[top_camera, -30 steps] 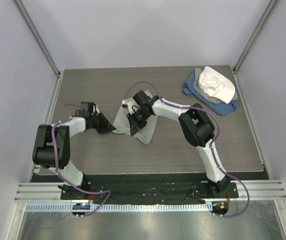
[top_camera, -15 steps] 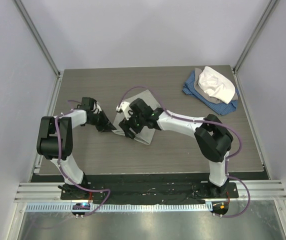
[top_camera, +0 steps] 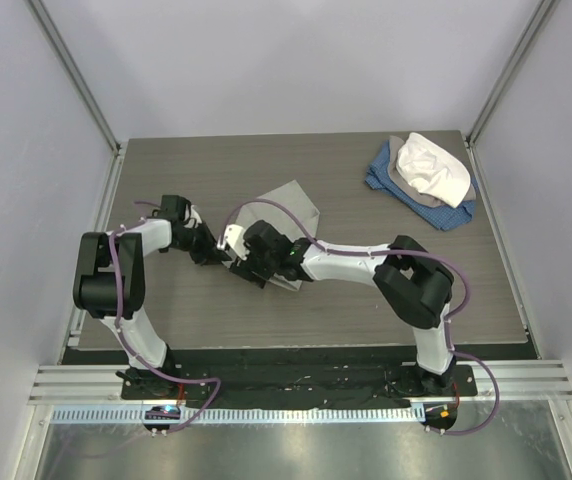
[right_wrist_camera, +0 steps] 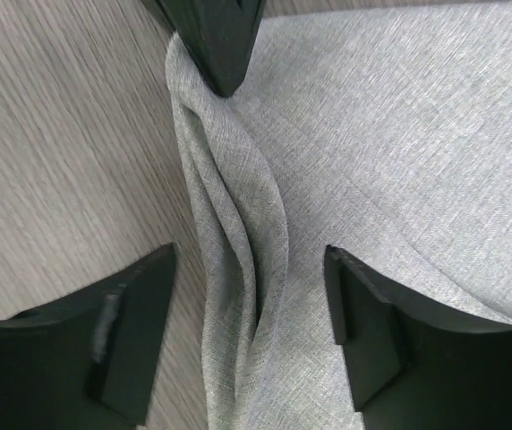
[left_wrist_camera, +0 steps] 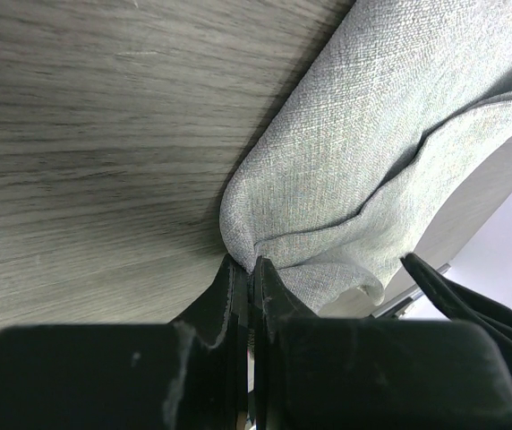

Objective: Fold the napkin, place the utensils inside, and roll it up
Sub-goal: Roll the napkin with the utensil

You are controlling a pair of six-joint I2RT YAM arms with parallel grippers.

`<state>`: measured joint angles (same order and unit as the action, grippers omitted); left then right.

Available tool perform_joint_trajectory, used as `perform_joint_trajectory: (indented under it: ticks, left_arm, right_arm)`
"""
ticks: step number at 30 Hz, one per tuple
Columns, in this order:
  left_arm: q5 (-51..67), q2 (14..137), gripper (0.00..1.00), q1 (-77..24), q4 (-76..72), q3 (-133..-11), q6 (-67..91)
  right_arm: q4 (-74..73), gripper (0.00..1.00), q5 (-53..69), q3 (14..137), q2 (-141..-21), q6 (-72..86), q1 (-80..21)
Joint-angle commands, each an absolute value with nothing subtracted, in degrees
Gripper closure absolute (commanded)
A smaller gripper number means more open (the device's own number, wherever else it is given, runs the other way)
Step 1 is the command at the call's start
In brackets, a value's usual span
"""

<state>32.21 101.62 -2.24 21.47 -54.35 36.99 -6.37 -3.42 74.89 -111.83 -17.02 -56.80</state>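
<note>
The right jaws have been moved slightly leftward over the worktop (top_camera: 186,175). They are now set just beside the left jaws, where a gap was seen between the two pairs a second ago. The napkin (top_camera: 291,205) has been reshaped: cloth once covered by the right jaws is now exposed behind them as a pale, flat panel on their far side. The right arm's elbow (top_camera: 416,288) has been swung back, farther from its jaws.
</note>
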Motion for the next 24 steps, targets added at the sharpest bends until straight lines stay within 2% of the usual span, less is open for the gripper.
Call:
perform_joint_trajectory:
  ticks: [1,6,9,12,13,15,16,18,19,22,24]
  left_arm:
    - [33.6,102.2,1.0,-1.5,22.1,-56.3,36.2]
    - [33.7,102.3,1.0,-1.2,22.1,-56.3,36.1]
    - [33.8,102.3,1.0,-1.1,21.8,-56.3,36.2]
    - [34.0,102.0,1.0,-1.0,21.2,-56.3,36.1]
    - [34.0,102.0,1.0,-1.0,20.9,-56.2,36.3]
    - [33.8,101.3,0.99,-1.0,20.0,-56.0,36.9]
    - [33.2,100.9,0.86,-1.0,19.5,-56.0,37.3]
    - [30.3,99.3,0.69,-1.0,19.0,-56.0,37.7]
    - [28.8,98.6,0.48,-0.9,18.7,-56.0,37.8]
    - [23.0,95.4,0.31,-0.9,18.2,-55.3,37.8]
    - [19.7,93.6,0.29,-0.9,17.8,-54.5,37.5]
  right_arm:
    - [-3.9,0.29,-5.2,73.5,-113.3,-19.6,-57.6]
    - [-2.8,0.34,-6.1,71.6,-113.5,-19.9,-57.8]
    - [-2.5,0.43,-8.4,71.7,-114.5,-19.9,-57.9]
    - [-3.9,0.61,-10.1,72.6,-116.1,-19.9,-58.0]
    - [-4.4,0.73,-9.8,73.2,-116.6,-20.0,-57.9]
    - [-7.1,0.84,-6.9,73.9,-117.2,-20.0,-57.8]
    - [-8.4,0.98,-5.5,75.0,-117.3,-19.8,-57.8]
    - [-12.6,0.99,-2.9,76.5,-118.0,-19.1,-57.9]
    - [-14.2,0.99,-0.9,78.4,-118.3,-18.6,-57.9]
    - [-22.0,0.99,7.7,83.9,-119.6,-15.3,-57.2]
    - [-27.6,0.99,11.8,86.9,-120.9,-12.3,-56.2]
